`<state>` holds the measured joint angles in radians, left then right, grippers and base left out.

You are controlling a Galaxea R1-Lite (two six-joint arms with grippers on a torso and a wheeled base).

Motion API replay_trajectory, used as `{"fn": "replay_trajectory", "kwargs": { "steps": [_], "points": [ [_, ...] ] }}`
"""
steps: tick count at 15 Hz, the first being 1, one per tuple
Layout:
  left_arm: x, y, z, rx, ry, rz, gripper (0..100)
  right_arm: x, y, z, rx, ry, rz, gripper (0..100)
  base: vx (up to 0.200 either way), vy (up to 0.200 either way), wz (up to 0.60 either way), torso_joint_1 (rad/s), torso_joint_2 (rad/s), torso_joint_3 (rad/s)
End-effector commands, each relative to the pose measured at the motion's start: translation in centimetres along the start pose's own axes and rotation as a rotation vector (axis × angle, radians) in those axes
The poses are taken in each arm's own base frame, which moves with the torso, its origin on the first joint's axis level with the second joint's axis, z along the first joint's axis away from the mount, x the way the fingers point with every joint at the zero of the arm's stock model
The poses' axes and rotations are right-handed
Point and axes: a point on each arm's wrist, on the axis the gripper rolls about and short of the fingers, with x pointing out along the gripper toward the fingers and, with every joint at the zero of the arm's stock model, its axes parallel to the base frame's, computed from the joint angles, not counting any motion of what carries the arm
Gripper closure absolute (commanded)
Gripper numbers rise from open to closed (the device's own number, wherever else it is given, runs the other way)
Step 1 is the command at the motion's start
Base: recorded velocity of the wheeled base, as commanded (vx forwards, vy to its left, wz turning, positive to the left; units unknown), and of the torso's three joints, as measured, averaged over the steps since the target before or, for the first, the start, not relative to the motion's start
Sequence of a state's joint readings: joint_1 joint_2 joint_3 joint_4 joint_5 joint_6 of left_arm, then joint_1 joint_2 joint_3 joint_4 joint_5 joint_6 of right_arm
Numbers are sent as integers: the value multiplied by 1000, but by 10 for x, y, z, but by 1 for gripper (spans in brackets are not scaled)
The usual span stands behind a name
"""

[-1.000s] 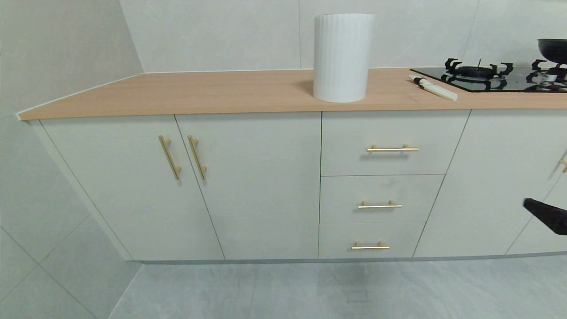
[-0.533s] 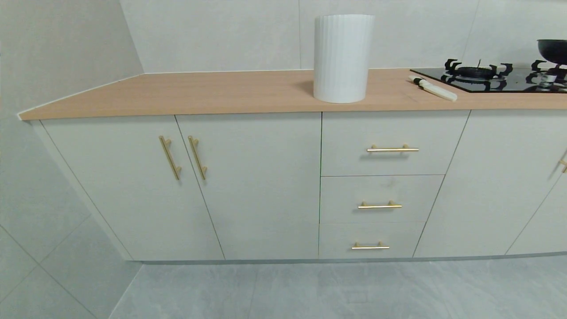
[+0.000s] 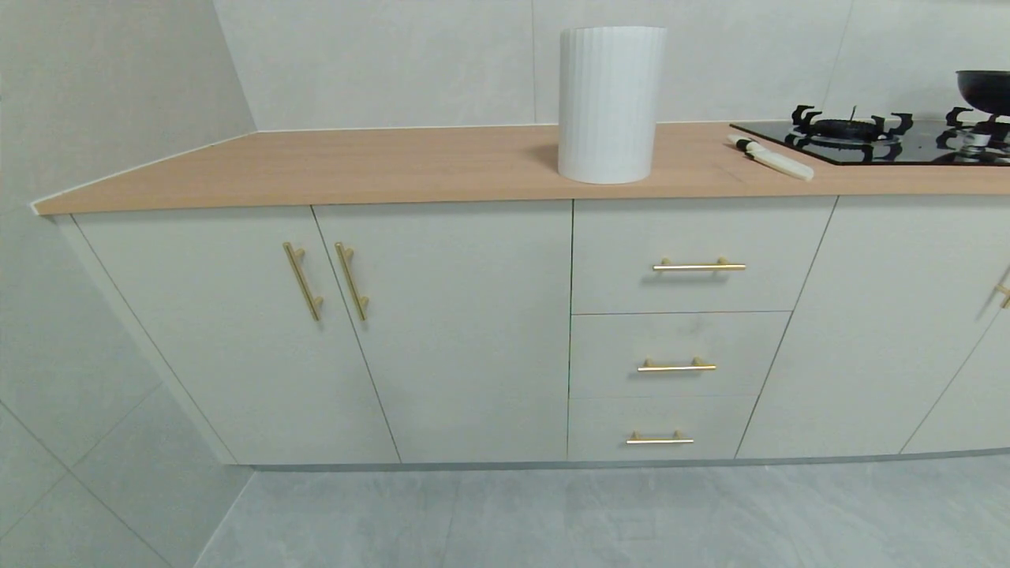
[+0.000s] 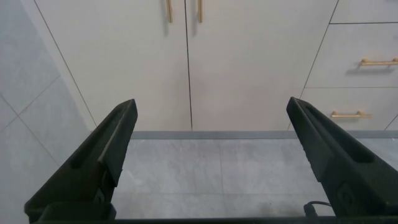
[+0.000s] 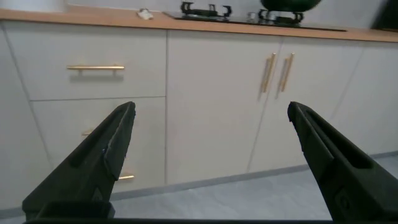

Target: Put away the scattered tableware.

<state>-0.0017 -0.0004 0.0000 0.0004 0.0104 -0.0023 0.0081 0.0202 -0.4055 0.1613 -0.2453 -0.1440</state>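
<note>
A white ribbed cylindrical holder stands upright on the wooden countertop. To its right a white-handled utensil lies flat beside the gas hob; the right wrist view shows the utensil far off on the counter's edge. My left gripper hangs low over the floor, open and holding nothing, facing the double cabinet doors. My right gripper is open too, with nothing between its fingers, and faces the drawer fronts and a cabinet with gold handles.
A black gas hob with a dark pan takes up the counter's right end. Below are double doors and three drawers with gold bar handles, all shut. Grey tiled floor lies in front; a wall closes the left side.
The dark tip of my right arm that showed at the head view's right edge one second ago has left that view. The things on the counter have not moved.
</note>
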Motion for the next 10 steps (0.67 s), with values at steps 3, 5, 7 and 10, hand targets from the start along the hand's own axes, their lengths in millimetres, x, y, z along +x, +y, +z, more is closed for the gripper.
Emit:
{"fn": "replay_trajectory", "kwargs": {
  "steps": [3,5,7,10],
  "points": [
    [0,0,0,-1,0,0,0,13,16,-55,41,147,202,0,0,0,0,0,0,0],
    [0,0,0,-1,0,0,0,22,23,-82,62,127,240,0,0,0,0,0,0,0],
    [0,0,0,-1,0,0,0,22,24,-88,72,145,260,0,0,0,0,0,0,0],
    [0,0,0,-1,0,0,0,21,25,-94,93,206,285,0,0,0,0,0,0,0]
  ]
}}
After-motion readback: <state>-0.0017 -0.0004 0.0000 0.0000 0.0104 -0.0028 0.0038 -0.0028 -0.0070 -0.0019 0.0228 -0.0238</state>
